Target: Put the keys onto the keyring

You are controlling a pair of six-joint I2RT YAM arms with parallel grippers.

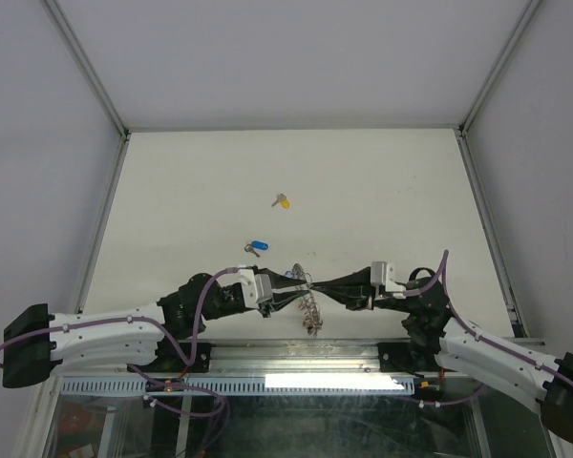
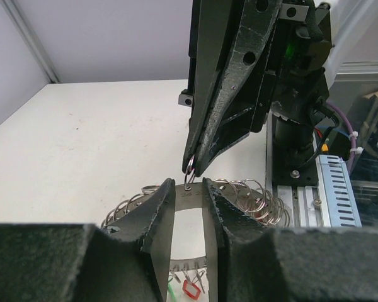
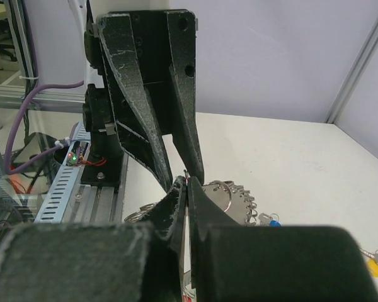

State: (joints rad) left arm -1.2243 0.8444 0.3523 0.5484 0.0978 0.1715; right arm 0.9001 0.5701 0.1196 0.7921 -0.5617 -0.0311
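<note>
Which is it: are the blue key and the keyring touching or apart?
Apart. The top view shows the blue key lying beyond the keyring, with a strip of white table visible between them.

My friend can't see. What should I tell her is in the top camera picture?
A robot's left pincer and right pincer meet tip to tip, the right one nipping a keyring, near the front edge of a white table. A blue-tagged key lies just behind them, a yellow-tagged key farther back.
</note>
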